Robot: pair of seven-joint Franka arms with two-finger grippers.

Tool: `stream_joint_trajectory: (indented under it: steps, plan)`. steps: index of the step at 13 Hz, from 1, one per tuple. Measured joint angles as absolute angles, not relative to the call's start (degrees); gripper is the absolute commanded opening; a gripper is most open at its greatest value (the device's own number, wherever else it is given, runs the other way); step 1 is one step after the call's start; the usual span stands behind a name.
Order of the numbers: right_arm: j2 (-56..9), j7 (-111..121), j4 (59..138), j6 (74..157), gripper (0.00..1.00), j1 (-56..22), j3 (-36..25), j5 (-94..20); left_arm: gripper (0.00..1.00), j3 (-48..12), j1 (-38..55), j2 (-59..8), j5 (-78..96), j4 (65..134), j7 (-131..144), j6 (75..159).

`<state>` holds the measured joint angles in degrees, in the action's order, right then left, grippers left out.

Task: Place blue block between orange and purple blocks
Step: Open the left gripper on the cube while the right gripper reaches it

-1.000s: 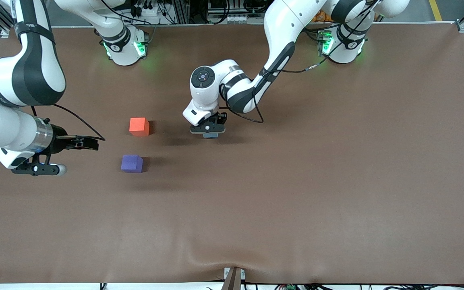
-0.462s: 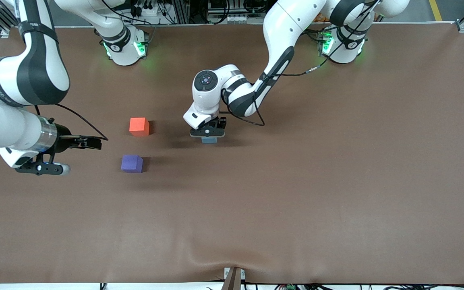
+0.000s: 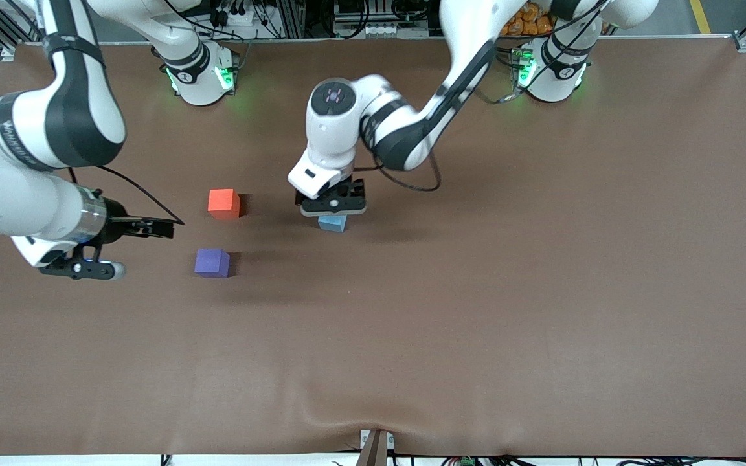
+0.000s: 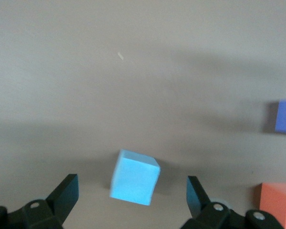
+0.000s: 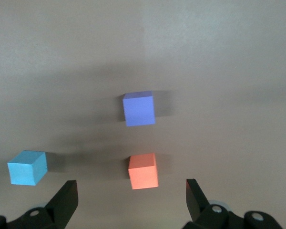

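Starting at the right arm's end of the table: my right gripper (image 3: 153,228) is hanging in the air there, fingers spread wide and gripping nothing, and this arm is moving slowly toward the blocks. The orange block (image 3: 223,203) is sitting on the brown table (image 3: 541,291), and the purple block (image 3: 212,263) is lying at six o'clock from it, nearer the front camera, with a gap between the two. The blue block (image 3: 333,223) is resting on the table at roughly three o'clock from the orange block, well apart from both and not between them. My left gripper (image 3: 334,207) is rising quickly away from the blue block it has let go, fingers (image 4: 66,193) standing wide well above it, touching nothing.
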<state>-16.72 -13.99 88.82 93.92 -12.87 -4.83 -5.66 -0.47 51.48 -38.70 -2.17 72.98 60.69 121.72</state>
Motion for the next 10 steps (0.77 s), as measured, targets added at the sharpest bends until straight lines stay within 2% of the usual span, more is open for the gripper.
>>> stream_joint_trajectory:
  steps: [5,10]
  plan:
    - [-16.7,-27.0,92.5,97.4,1.00,-20.7,-4.6,-6.0,1.00,4.1,47.1,-23.7,-2.2,73.3,60.7,101.3]
    - [-16.6,-40.7,102.0,111.2,1.00,-30.0,-4.5,-6.7,1.00,4.3,37.5,-14.0,-2.3,73.9,49.8,90.4]
